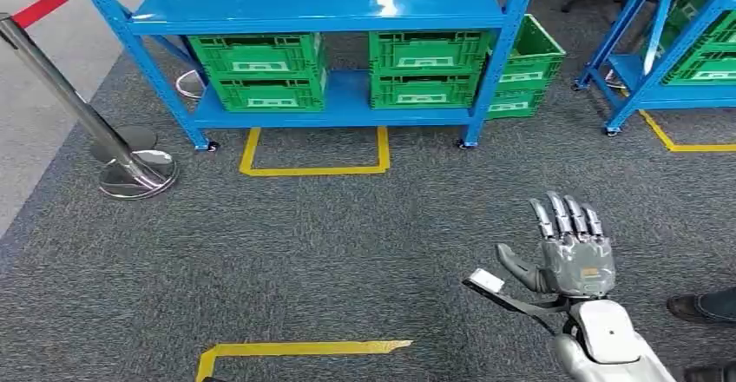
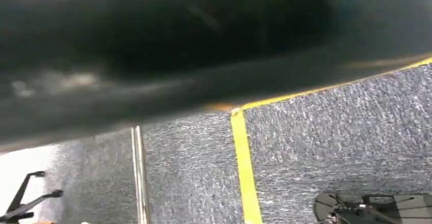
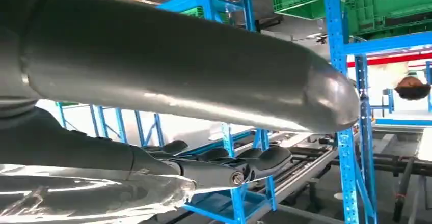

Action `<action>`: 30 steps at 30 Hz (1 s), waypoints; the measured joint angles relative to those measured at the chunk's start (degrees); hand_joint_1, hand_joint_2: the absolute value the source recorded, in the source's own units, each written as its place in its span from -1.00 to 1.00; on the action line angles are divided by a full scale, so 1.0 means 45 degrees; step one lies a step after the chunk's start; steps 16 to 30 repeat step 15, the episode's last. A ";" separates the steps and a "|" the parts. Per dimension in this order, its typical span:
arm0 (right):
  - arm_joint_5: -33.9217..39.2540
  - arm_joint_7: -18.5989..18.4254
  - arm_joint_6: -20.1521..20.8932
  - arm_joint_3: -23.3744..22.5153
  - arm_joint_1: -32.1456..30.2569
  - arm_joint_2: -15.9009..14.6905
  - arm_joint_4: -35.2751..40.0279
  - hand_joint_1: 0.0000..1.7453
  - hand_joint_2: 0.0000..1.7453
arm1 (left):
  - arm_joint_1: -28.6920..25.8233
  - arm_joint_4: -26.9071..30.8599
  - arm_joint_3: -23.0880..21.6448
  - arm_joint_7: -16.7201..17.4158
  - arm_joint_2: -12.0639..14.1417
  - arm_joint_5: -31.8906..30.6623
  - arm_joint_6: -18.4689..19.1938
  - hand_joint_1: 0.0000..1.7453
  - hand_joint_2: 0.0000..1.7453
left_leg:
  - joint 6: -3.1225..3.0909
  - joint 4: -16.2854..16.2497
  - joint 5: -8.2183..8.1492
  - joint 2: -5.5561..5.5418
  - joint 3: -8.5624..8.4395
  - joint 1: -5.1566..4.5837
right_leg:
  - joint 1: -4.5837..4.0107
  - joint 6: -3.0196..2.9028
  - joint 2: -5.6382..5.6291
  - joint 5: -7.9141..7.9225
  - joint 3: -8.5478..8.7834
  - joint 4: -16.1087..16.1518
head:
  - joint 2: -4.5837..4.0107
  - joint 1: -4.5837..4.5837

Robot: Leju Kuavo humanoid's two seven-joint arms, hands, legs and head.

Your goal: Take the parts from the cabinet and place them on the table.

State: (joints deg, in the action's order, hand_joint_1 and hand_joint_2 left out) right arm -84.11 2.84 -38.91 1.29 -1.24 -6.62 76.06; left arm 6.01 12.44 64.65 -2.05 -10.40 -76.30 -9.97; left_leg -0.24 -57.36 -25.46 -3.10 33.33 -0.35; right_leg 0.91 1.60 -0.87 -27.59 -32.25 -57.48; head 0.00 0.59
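Shelving rack at twelve o'clock, right hand low at four o'clock

In the head view, the shelving rack (image 1: 325,9) stands at twelve o'clock, with two stacked crates (image 1: 260,71) on the left of its lower shelf (image 1: 347,104) and two more crates (image 1: 427,69) on the right; further crates (image 1: 525,68) sit on the floor just beyond its right post, at one o'clock. A second rack (image 1: 673,43) stands at two o'clock. A tape outline (image 1: 314,154) lies on the carpet (image 1: 304,252) before the first rack, a stanchion post (image 1: 82,108) leans at ten o'clock, another tape strip (image 1: 299,349) lies at six o'clock, and the right hand (image 1: 568,252) hangs at four o'clock, a person's shoe (image 1: 699,306) just right of it
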 joint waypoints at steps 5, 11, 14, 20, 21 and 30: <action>0.0010 0.0102 0.0000 -0.0078 -0.0024 0.0160 0.0000 -1.00 -1.00 | 0.0005 0.0000 -0.0029 0.0005 0.0019 -0.0034 0.0000 -1.00 -1.00 | -0.0184 -0.0057 -0.0084 0.0002 -0.0007 -0.0051 | 0.0047 0.0125 0.0001 -0.0028 0.0059 0.0058 | 0.0000 0.0000; 0.0073 0.0127 0.0000 -0.0238 -0.0036 0.0204 0.0005 -1.00 -1.00 | 0.0023 0.0000 -0.0044 0.0180 -0.0005 -0.0034 -0.0049 -1.00 -1.00 | -0.0498 0.0359 -0.0033 0.0046 -0.0380 0.0032 | 0.0049 0.0393 0.0083 -0.0784 -0.0646 -0.1624 | 0.0000 -0.0097; 0.0092 0.0127 0.0000 -0.0277 -0.0184 0.0204 -0.0005 -1.00 -1.00 | -0.0025 0.0000 -0.0044 0.0238 -0.0019 -0.0034 -0.0049 -1.00 -1.00 | -0.0466 0.0343 -0.0102 0.0054 -0.0409 0.0026 | 0.0071 0.0491 0.0087 -0.1623 -0.1909 -0.3812 | 0.0000 -0.0082; 0.0097 0.0127 0.0000 -0.0282 -0.0205 0.0204 -0.0005 -1.00 -1.00 | -0.0041 0.0000 -0.0044 0.0243 -0.0029 -0.0034 -0.0053 -1.00 -1.00 | -0.0425 0.0334 -0.0143 0.0052 -0.0461 0.0042 | 0.0096 0.0548 0.0092 -0.1294 -0.1821 -0.3492 | 0.0000 -0.0092; 0.0097 0.0127 0.0000 -0.0282 -0.0205 0.0204 -0.0005 -1.00 -1.00 | -0.0041 0.0000 -0.0044 0.0243 -0.0029 -0.0034 -0.0053 -1.00 -1.00 | -0.0425 0.0334 -0.0143 0.0052 -0.0461 0.0042 | 0.0096 0.0548 0.0092 -0.1294 -0.1821 -0.3492 | 0.0000 -0.0092; 0.0097 0.0127 0.0000 -0.0282 -0.0205 0.0204 -0.0005 -1.00 -1.00 | -0.0041 0.0000 -0.0044 0.0243 -0.0029 -0.0034 -0.0053 -1.00 -1.00 | -0.0425 0.0334 -0.0143 0.0052 -0.0461 0.0042 | 0.0096 0.0548 0.0092 -0.1294 -0.1821 -0.3492 | 0.0000 -0.0092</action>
